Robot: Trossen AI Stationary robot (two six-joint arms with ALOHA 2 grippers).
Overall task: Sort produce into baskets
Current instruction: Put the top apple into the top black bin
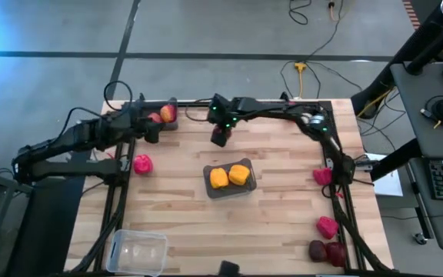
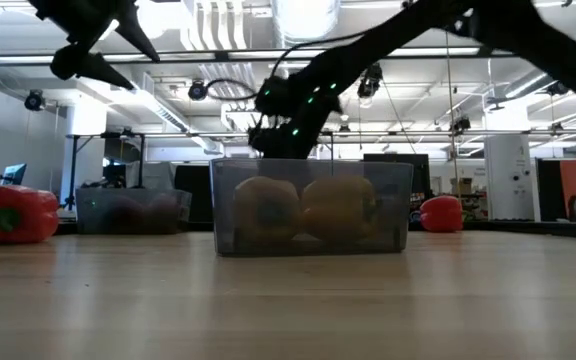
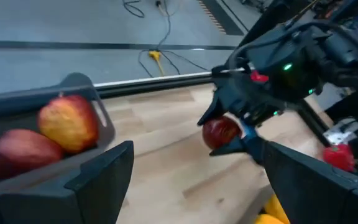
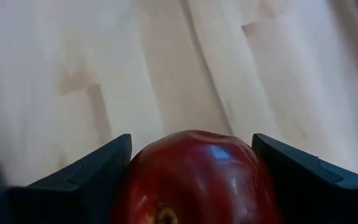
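The dark-red apple (image 4: 191,180) is sitting clamped between the right gripper (image 1: 220,135) fingers. From above, I am seeing the apple basket (image 1: 169,123) at nine o'clock from it. In the left wrist view, the left gripper (image 3: 191,180) is gaping wide beside that basket.

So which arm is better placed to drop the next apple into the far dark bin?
Right. Its end effector already grips a dark-red apple above the wooden table, near the smoky dark grey plastic bin holding two apples. The left end effector is open and empty beside that bin.
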